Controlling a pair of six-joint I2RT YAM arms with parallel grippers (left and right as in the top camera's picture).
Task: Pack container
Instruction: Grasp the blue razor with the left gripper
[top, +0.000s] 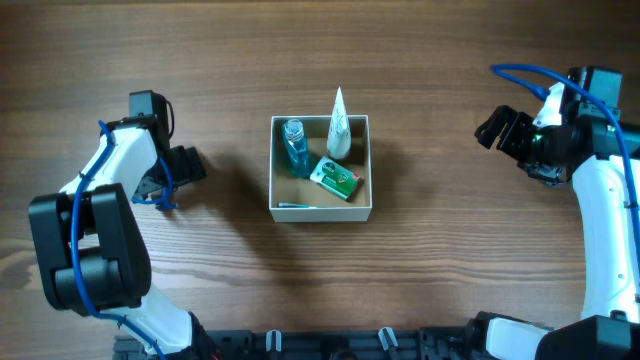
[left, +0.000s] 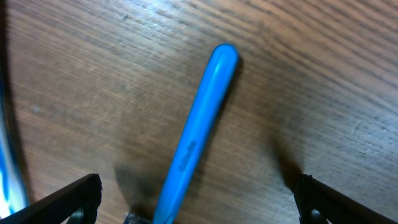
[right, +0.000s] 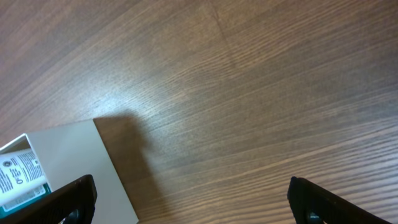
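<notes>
The container (top: 320, 211), a square white-walled box with a tan inside, stands mid-table. It holds a blue bottle (top: 294, 146), a white tube (top: 339, 125), a green packet (top: 336, 178) and a thin stick along its front wall. A blue handle (left: 199, 124) lies on the table. My left gripper (left: 199, 200) is open just over it, one jaw on each side; it also shows in the overhead view (top: 170, 178), left of the container. My right gripper (top: 497, 128) is open and empty, right of the container. The right wrist view shows the container's white wall (right: 68, 162).
The table is dark wood (top: 450, 260). Blue cables run along both arms (top: 520, 72). The arm bases stand at the front edge, left and right.
</notes>
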